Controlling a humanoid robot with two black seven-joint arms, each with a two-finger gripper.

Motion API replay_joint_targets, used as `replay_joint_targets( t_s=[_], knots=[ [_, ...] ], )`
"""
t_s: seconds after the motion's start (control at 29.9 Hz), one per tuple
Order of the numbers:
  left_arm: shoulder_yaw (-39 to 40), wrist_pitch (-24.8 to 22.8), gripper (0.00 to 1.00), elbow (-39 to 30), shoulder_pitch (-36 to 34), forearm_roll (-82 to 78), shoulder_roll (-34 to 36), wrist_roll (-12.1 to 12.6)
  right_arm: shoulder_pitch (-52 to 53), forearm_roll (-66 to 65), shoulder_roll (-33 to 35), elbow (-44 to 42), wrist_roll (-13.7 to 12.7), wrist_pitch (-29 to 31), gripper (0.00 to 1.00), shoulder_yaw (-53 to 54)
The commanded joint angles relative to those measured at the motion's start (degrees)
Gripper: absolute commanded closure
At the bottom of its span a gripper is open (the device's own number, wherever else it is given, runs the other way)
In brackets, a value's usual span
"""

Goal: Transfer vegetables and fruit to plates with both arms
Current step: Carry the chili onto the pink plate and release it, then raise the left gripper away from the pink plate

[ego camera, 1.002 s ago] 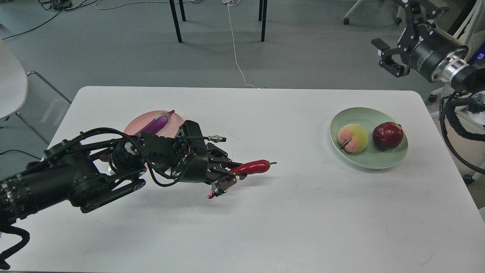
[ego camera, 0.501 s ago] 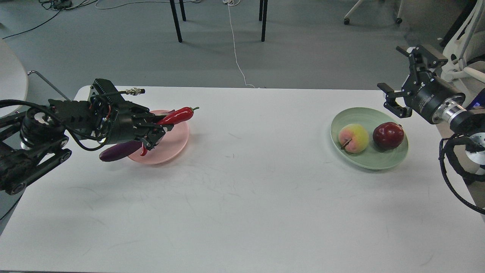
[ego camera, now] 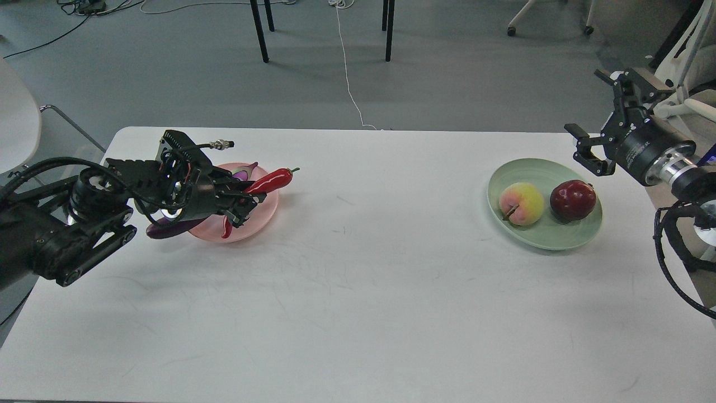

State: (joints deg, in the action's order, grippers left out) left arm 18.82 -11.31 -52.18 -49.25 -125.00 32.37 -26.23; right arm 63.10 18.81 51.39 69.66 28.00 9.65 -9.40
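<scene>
my left arm (ego camera: 61,235) shows matte black jointed links, looped black cables, red wires and a silver connector near the left gripper (ego camera: 246,196). my right arm (ego camera: 671,168) is black too, with 1 bright silver ring and coiled black cable.

No readable text, label, brand or number anywhere — nothing legible in view.
</scene>
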Motion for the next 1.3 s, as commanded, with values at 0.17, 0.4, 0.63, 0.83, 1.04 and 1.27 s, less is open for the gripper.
replay_joint_targets(
  t_s=[0.17, 0.4, 0.63, 0.83, 1.04, 1.27],
  knots=[
    [-0.01, 0.06, 0.46, 2.26, 0.21, 0.0, 0.32, 0.04, 0.09, 0.0, 0.12, 0.3, 0.0, -0.6, 0.02, 0.08],
    [0.08, 0.15, 0.39, 2.26, 0.03, 0.0, 0.85, 0.04, 0.18, 0.0, 0.12, 0.65, 0.0, -0.6, 0.02, 0.17],
    [3.23, 1.56, 0.09, -3.69, -2.95, 0.0, 2.52, -0.49, 0.09, 0.0, 0.2, 0.56, 0.0, -0.51, 0.02, 1.66],
    [7.99, 4.09, 0.02, -13.46, -2.26, 39.13, 2.52, 0.83, -0.44, -0.79, -0.67, 0.3, 0.0, -0.51, 0.02, 5.7],
    [10.53, 13.86, 0.02, -15.67, 3.62, 77.58, 0.15, 0.21, -2.19, -0.79, -4.8, -0.14, 0.0, -0.51, 0.02, 6.06],
    [27.84, 10.45, 0.02, -14.97, 21.81, 88.08, -5.64, 1.18, -7.29, -0.79, -8.76, -0.23, 0.0, -0.43, 0.02, 6.85]
  ],
)
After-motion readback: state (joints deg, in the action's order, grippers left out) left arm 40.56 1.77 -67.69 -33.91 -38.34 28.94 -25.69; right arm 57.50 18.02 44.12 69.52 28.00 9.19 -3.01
